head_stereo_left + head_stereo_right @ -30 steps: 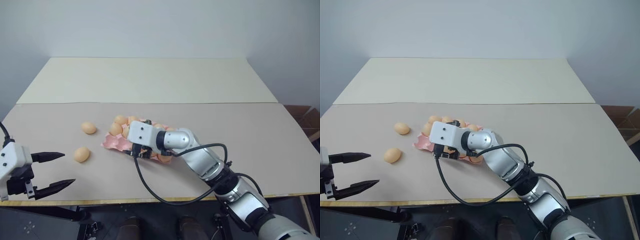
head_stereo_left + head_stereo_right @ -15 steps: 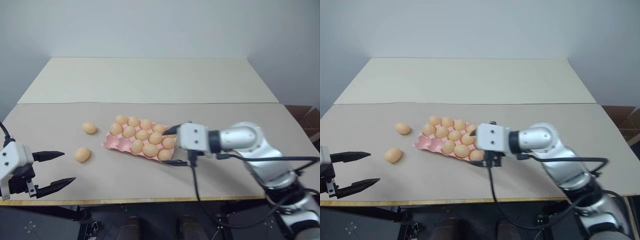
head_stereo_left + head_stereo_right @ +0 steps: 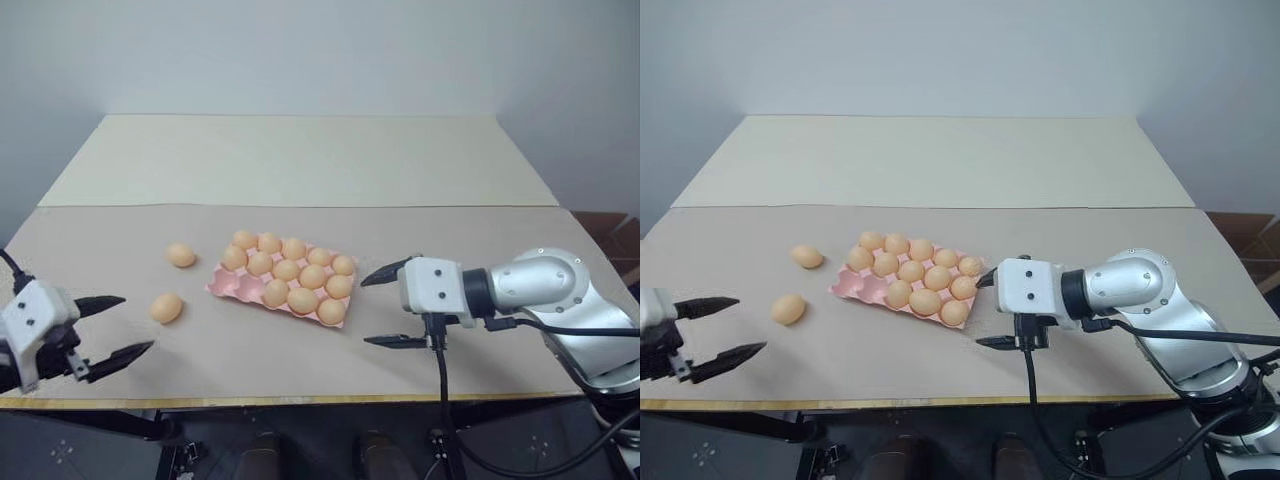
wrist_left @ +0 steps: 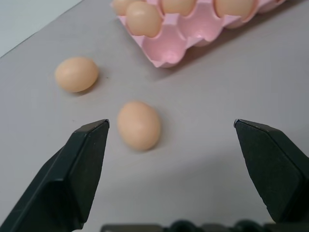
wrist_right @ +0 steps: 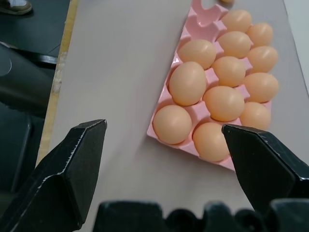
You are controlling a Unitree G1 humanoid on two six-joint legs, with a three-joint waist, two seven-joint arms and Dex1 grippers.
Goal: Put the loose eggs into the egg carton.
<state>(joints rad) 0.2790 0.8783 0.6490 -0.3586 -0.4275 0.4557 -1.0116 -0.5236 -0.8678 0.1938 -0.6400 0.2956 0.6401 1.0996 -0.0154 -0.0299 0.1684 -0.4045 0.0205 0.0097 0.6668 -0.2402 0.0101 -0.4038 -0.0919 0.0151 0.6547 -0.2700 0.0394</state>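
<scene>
Since a second ago, the right gripper (image 3: 392, 305) has swung away from the flat pink moulded egg carton (image 3: 227, 286) to its right side, jaws wide and empty. Two small smooth tan-orange loose eggs (image 3: 166, 307) lie on the beige table (image 3: 500, 250) left of the carton. Near them hovers the left gripper (image 3: 112, 325), also spread open and holding nothing. Eggs are probably light, rounded and slippery; grasp gently across the middle.
</scene>
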